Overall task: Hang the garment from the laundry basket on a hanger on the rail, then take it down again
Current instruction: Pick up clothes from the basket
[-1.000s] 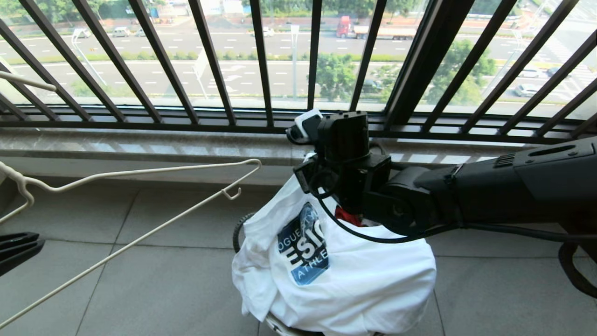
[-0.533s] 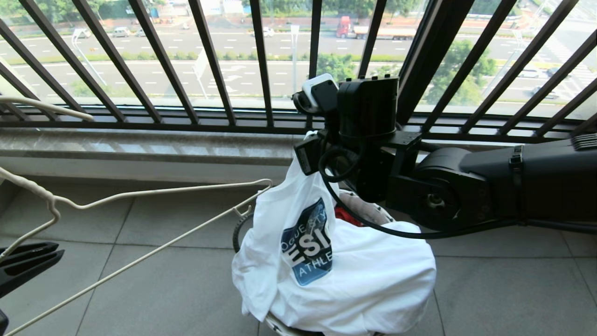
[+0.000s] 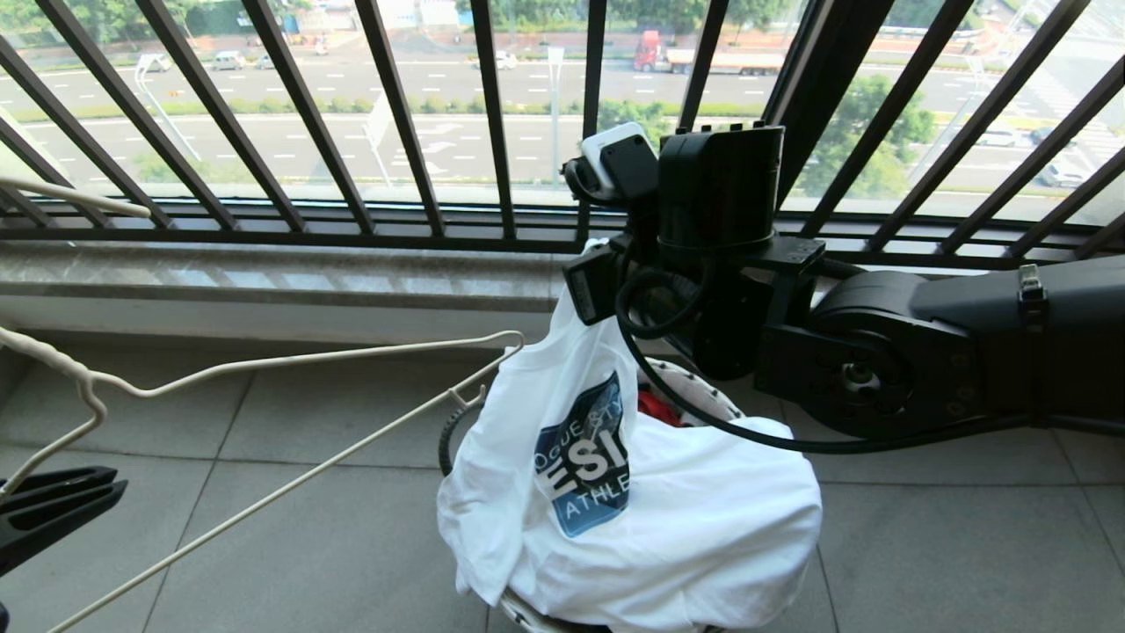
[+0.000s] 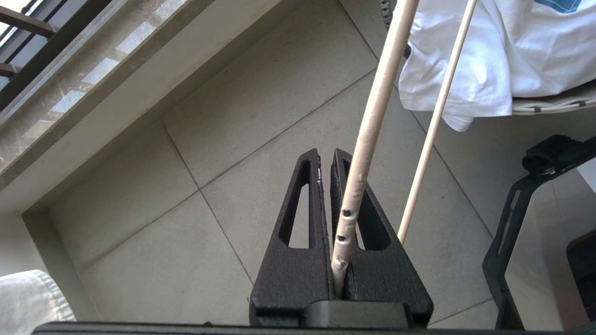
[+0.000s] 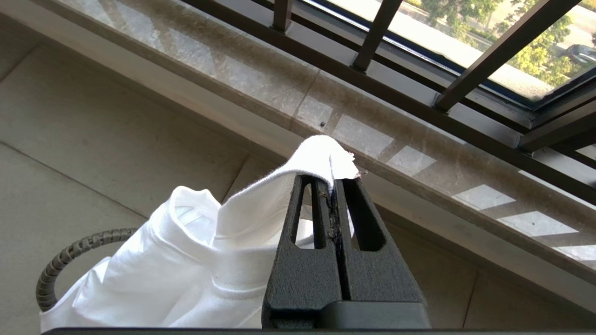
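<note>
Only in the wrist views did we see each grip: left gripper [image 4: 326,156] clamped the hanger [image 4: 372,116]; right gripper [image 5: 331,181] pinched the garment [image 5: 186,270] above the laundry basket [image 3: 518,611].

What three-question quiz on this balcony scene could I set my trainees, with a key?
1. True or false: the right claw is shut on a fold of the T-shirt.
2. What does the left claw hold? A) basket handle B) hanger C) nothing
3. Fill in: the T-shirt's lower part is draped over the ____.

Key: 1 true; 2 B; 3 basket.
</note>
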Tool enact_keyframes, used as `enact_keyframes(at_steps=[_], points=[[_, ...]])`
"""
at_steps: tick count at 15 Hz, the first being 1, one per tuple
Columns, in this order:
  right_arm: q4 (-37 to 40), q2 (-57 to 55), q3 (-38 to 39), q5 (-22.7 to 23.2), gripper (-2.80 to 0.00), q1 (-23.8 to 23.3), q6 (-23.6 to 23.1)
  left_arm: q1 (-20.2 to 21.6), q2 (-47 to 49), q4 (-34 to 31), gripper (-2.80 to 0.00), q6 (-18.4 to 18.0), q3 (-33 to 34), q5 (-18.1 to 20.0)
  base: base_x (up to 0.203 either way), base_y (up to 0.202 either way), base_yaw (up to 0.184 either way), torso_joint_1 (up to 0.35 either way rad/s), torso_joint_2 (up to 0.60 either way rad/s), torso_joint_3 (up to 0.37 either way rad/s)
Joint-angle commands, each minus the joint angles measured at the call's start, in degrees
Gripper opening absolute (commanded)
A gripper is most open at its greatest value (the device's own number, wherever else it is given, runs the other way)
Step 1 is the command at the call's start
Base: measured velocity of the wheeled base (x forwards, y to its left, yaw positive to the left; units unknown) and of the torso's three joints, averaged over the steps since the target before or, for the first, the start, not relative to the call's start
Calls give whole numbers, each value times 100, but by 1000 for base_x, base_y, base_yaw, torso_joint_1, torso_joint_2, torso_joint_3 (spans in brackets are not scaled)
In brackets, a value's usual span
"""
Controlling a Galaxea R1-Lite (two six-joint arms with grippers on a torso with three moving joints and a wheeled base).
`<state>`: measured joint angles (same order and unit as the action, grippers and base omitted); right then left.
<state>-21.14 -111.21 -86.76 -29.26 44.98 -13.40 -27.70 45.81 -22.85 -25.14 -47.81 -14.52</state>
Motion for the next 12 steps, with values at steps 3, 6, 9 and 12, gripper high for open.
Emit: enact_keyframes(at_steps=[3, 6, 9, 12], points=[[-22, 21, 72, -52, -280, 2, -12, 10, 8, -10, -280, -9, 0, -25, 0, 0, 0, -1, 2, 56], [-31, 3, 98, -54, -280, -7, -5, 10, 32, -9, -280, -26, 0, -25, 0, 0, 0, 0, 3, 194], [-48, 21, 168, -54, -280, -7, -5, 1, 36, -9, -280, -42, -7, -25, 0, 0, 0, 0, -1, 201], [-48, 12, 177, -54, -280, 0, -5, 10, 33, 78, -280, -44, 9, -25, 0, 0, 0, 1, 4, 206]])
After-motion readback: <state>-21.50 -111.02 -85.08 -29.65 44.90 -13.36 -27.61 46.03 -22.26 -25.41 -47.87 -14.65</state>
